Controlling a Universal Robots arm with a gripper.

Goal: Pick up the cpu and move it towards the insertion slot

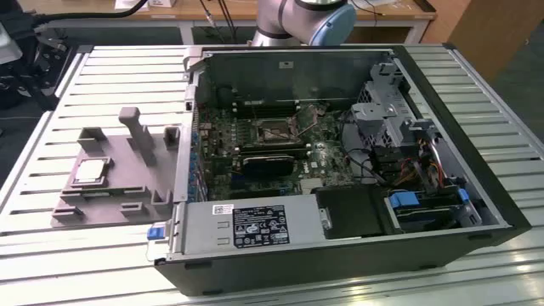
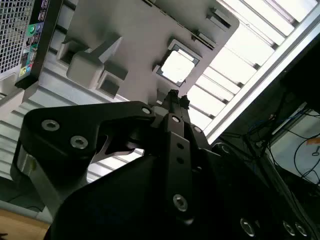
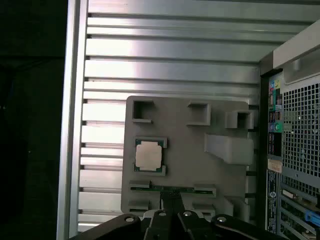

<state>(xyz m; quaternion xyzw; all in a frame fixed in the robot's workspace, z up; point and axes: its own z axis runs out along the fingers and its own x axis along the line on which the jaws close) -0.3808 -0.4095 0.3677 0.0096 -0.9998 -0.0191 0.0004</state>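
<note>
The cpu [image 1: 91,171] lies flat in its square pocket on the grey tray [image 1: 127,191]. The tray sits on the slatted counter [image 1: 51,255] at the exterior view's left of the open computer case [image 1: 340,255]. The chip is untouched, silvery top up, its edges square to the tray's edges.

The end effector [image 3: 171,196] hangs above the tray with its fingertips drawn close together and nothing between them. In the first wrist view the tips are over the tray's edge, where a thin green memory stick [image 3: 172,189] lies in its groove. The cpu [image 3: 149,155] is near but off to one side of them, not directly underneath. The second wrist view agrees: the cpu [image 2: 177,66] shows just beyond the end effector [image 2: 176,96], apart from it. Being square, the chip has no long axis to favour.

The insertion slot [image 1: 274,132], a metal frame with a dark centre, sits on the board inside the case. It is well apart from the tray, toward the exterior view's right.
</note>
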